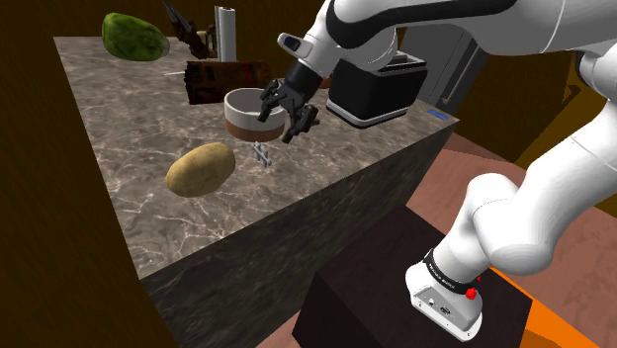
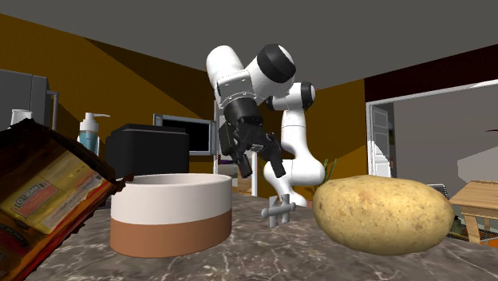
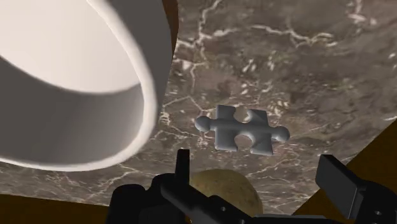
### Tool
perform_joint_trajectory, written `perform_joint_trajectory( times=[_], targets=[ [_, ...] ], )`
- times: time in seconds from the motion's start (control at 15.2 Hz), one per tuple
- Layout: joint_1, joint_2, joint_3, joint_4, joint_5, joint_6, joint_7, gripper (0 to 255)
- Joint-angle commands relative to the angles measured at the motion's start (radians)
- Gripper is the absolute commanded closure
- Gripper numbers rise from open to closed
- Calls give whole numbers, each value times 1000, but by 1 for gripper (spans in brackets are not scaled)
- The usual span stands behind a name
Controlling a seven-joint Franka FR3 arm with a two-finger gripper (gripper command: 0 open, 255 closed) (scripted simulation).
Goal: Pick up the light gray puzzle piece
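Observation:
The light gray puzzle piece (image 1: 261, 153) (image 2: 278, 210) (image 3: 240, 129) stands tipped up on the dark marble counter (image 1: 129, 119), between a white bowl with a brown base (image 1: 252, 114) (image 2: 170, 211) (image 3: 76, 83) and a tan potato (image 1: 201, 168) (image 2: 383, 214) (image 3: 226, 188). My black gripper (image 1: 288, 121) (image 2: 259, 169) (image 3: 261, 175) hangs open above the piece, close beside the bowl's rim. Its fingers stand wide apart and touch nothing. In the wrist view the piece sits just ahead of the gap between the fingers.
A black boxy appliance (image 1: 376, 89) stands behind the gripper near the counter's far corner. A brown snack packet (image 1: 222, 79) (image 2: 48, 191), a white roll (image 1: 225, 35) and a green lump (image 1: 133, 38) sit further back. The counter edge (image 1: 326, 193) drops off near the piece.

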Motion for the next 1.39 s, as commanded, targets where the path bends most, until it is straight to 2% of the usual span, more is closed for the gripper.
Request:
perform_joint_trajectory(
  times=[0.0, 0.66, 0.73, 1.32],
  targets=[
    [32, 24, -2, 30, 60, -6, -109, 0],
    [42, 55, -3, -32, 108, 72, -182, 0],
    [42, 54, -2, -32, 108, 72, -181, 255],
    [42, 55, -2, -32, 108, 72, -182, 255]
  ],
)
